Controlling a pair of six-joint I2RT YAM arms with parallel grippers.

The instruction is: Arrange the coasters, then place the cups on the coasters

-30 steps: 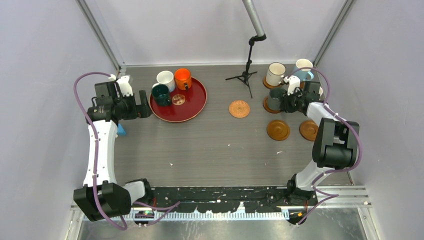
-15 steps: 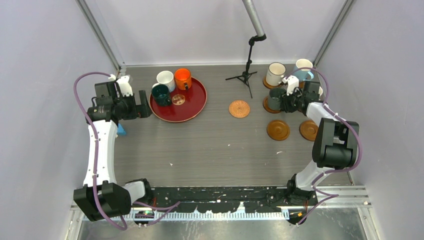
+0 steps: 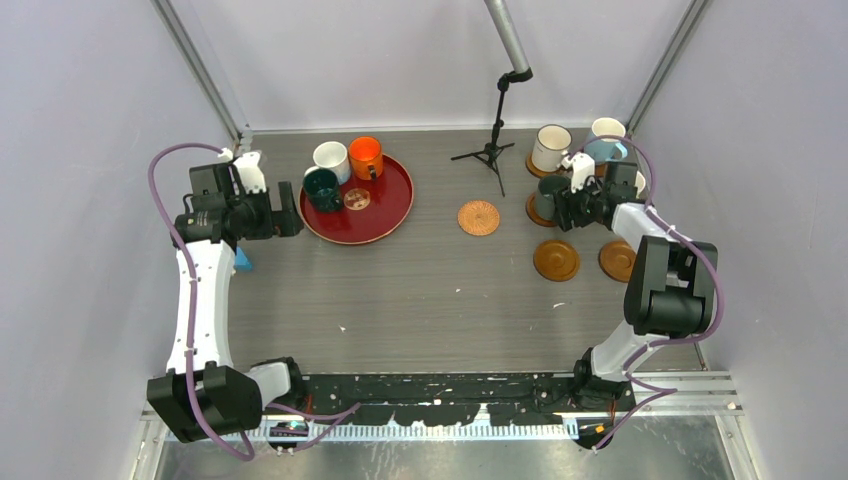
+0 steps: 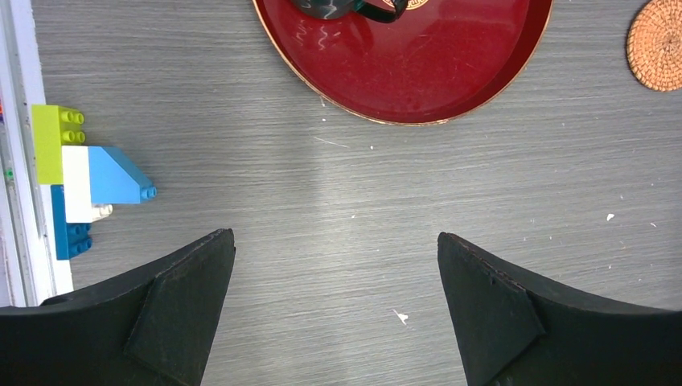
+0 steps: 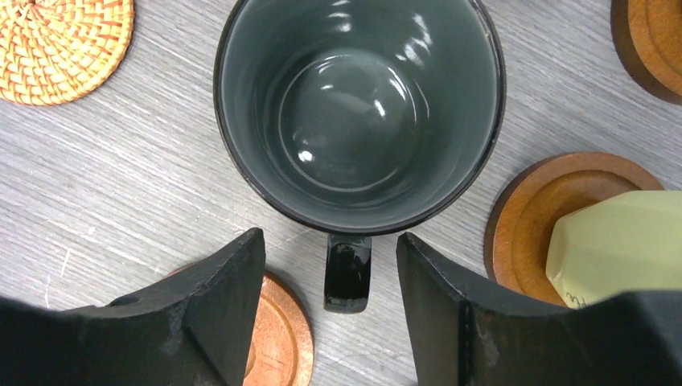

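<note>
Dark grey-green cup [image 5: 358,112], glossy and empty, sat upper centre of the right wrist view, its handle [image 5: 347,273] pointing down-frame. Right gripper [image 5: 330,237] was open, fingers flanking the handle without touching.

Woven coaster [image 5: 64,48] lay upper left. Pale yellow cup [image 5: 615,241] stood on a wooden coaster [image 5: 531,217] at lower right.

Left gripper [image 4: 335,237] was spread wide over the table [image 4: 338,177].

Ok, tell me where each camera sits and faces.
Top external: above and behind, looking down at the table; left arm and right arm show.
Left wrist: looks down at table and red tray; open jaws show.
Right wrist: looks down into the dark grey-green mug; jaws flank its handle.
Shared: all three see the woven coaster.
</note>
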